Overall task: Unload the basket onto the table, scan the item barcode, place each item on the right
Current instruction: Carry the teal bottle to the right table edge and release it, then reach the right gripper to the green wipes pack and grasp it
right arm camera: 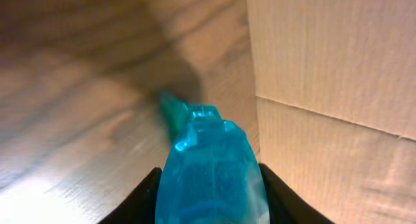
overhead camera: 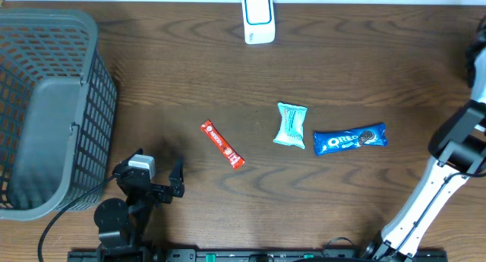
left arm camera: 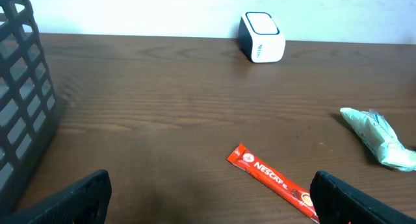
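Observation:
The white scanner [overhead camera: 258, 17] stands at the table's far edge, and the left wrist view has the scanner [left arm camera: 261, 37] too. Three items lie mid-table: a red Nescafe stick [overhead camera: 222, 143], a teal packet [overhead camera: 291, 125] and a blue Oreo pack [overhead camera: 350, 139]. My left gripper [overhead camera: 149, 175] is open near the front left. The red stick [left arm camera: 273, 180] lies just ahead of its right finger [left arm camera: 351, 201]. In the right wrist view my right gripper [right arm camera: 209, 178] is shut on a translucent blue bottle [right arm camera: 208, 152], low over the wood. Overhead, that gripper is past the right edge.
A grey mesh basket [overhead camera: 45, 102] fills the left side of the table, its wall [left arm camera: 19, 87] close to my left gripper. A cardboard box [right arm camera: 331, 87] stands right beside the held blue bottle. The right arm [overhead camera: 456, 144] rises along the right edge.

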